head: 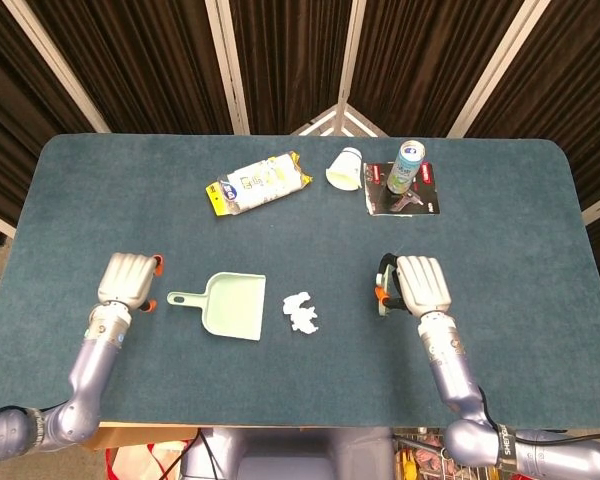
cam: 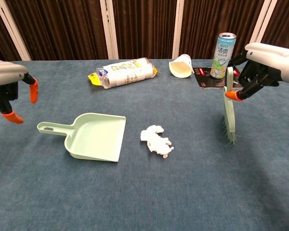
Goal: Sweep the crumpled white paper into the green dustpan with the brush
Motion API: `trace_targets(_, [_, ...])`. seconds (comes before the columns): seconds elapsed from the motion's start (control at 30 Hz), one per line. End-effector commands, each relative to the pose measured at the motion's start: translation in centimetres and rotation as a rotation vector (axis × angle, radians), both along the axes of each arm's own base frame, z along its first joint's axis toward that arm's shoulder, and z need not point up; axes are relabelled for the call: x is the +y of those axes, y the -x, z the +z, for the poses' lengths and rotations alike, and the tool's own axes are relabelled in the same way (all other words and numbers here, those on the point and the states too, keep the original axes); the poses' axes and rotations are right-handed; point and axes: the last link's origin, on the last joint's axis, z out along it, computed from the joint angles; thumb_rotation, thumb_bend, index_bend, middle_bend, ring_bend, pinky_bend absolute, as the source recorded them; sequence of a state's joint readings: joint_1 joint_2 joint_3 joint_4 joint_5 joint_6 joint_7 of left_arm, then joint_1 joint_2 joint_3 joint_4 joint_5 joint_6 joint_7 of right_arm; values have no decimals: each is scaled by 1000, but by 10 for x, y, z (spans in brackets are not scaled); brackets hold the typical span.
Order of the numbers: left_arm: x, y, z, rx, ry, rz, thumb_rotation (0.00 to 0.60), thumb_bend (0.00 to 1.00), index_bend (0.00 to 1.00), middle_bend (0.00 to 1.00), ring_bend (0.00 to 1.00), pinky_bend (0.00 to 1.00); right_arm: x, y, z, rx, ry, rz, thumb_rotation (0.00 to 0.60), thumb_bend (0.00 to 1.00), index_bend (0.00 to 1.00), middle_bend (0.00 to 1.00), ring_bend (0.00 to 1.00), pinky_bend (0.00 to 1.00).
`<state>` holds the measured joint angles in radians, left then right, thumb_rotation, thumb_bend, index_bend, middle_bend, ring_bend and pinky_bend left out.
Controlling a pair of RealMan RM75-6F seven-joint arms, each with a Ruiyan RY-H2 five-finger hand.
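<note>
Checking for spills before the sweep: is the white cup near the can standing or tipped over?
Tipped over. The white cup lies on its side on the table, its open mouth facing the chest camera, beside the upright can.

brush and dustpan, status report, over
Right hand holds brush, bristles down. Left hand open just left of dustpan handle. Crumpled paper unswept beside dustpan mouth. Path clear.

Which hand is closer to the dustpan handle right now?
Left. The left hand hovers just left of the green dustpan handle, fingers apart. The right hand holds the brush well right, beyond the crumpled paper.
</note>
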<state>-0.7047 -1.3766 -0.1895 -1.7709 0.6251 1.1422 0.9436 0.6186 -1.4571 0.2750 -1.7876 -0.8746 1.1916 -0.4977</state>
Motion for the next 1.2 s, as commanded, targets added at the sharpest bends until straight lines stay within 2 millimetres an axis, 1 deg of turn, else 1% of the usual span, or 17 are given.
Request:
trace_targets(0.03, [-1, -4, -15, 3, 21, 5, 600, 236, 432, 1000, 1000, 989, 0, 0, 0, 0, -1, 0, 600, 508, 823, 879, 910, 902])
trace_targets(0.27, [-6, -12, -38, 14, 61, -3, 600, 297, 433, 1000, 1000, 991, 1, 2, 1, 2, 0, -4, 600, 510, 823, 878, 910, 902])
trace_targets(0.57, [-2, -22, -62, -6, 67, 12, 600, 307, 435, 1000, 1000, 991, 1, 6, 1, 10, 1, -11, 600, 512, 826, 879, 910, 902])
trace_targets(0.63, [-1, -24, -65, -4, 69, 14, 600, 344, 442, 1000, 1000, 992, 1, 6, 2, 11, 1, -10, 600, 513, 826, 878, 910, 902])
trace_targets(0.7, [0, -27, -69, -7, 71, 15, 600, 413, 481, 1000, 1000, 995, 1, 7, 2, 14, 2, -9, 600, 518, 826, 879, 910, 902])
trace_targets(0.77, [0, -30, -72, -15, 72, 16, 600, 489, 567, 1000, 1000, 1000, 1, 7, 3, 15, 2, -9, 600, 530, 826, 879, 910, 902])
trace_targets(0.87, [0, -36, -75, -28, 67, 7, 600, 529, 635, 1000, 1000, 1000, 1, 7, 3, 14, -1, -10, 600, 548, 827, 879, 910, 902])
trace_targets(1.0, [0, -43, -74, -39, 59, -4, 600, 542, 651, 1000, 1000, 1000, 3, 5, 2, 8, -8, -7, 600, 555, 831, 878, 910, 902])
trace_targets(1.2, [1, -52, -71, -49, 54, -7, 600, 542, 658, 1000, 1000, 1000, 10, -4, -3, -10, -27, 10, 600, 556, 832, 879, 910, 902])
